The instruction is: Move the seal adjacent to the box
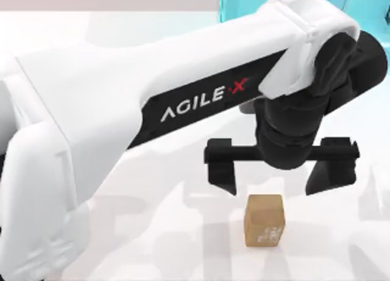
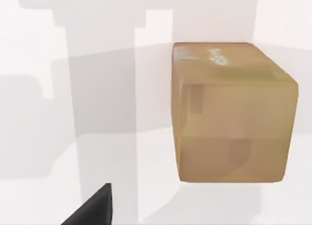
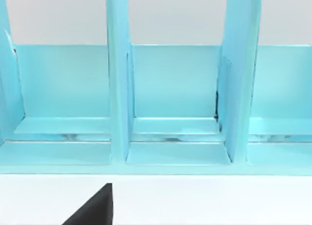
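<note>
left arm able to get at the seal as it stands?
Probably yes. The left gripper hangs open just beyond the seal, its fingers spread wider than the block. The seal sits alone on the white table, nothing beside it to block a descent.

The seal [image 1: 264, 220], a small tan-brown block with rounded edges, sits flat on the white desk [image 1: 152, 232], whitish carved marks on one side face

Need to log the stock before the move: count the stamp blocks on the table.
1. The seal stands on the white table, just below the left tool, whose fingers are spread apart above it, not touching. More blocks may lie hidden under the left arm.
</note>
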You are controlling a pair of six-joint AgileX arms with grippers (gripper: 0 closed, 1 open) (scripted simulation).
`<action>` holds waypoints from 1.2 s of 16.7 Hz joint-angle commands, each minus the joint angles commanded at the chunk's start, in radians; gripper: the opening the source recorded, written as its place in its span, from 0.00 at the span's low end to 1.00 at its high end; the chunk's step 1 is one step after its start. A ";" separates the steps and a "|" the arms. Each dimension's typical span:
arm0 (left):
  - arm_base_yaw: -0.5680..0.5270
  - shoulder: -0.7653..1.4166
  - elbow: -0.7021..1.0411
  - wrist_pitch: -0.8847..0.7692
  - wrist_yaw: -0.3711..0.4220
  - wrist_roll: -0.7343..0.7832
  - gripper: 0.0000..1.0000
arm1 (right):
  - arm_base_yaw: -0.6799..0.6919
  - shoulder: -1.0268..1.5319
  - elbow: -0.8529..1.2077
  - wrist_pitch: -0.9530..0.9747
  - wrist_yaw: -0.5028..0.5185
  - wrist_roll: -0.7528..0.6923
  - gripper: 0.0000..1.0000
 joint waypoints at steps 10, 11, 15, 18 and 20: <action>0.005 0.028 -0.234 0.272 0.000 0.005 1.00 | 0.000 0.000 0.000 0.000 0.000 0.000 1.00; 0.004 0.034 -0.270 0.312 0.000 0.005 1.00 | 0.000 0.000 0.000 0.000 0.000 0.000 1.00; 0.003 0.045 -0.325 0.370 0.000 0.003 1.00 | 0.000 0.000 0.000 0.000 0.000 0.000 1.00; 0.003 0.045 -0.325 0.370 0.000 0.003 0.92 | 0.000 0.000 0.000 0.000 0.000 0.000 1.00; 0.003 0.045 -0.325 0.370 0.000 0.003 0.77 | 0.000 0.000 0.000 0.000 0.000 0.000 1.00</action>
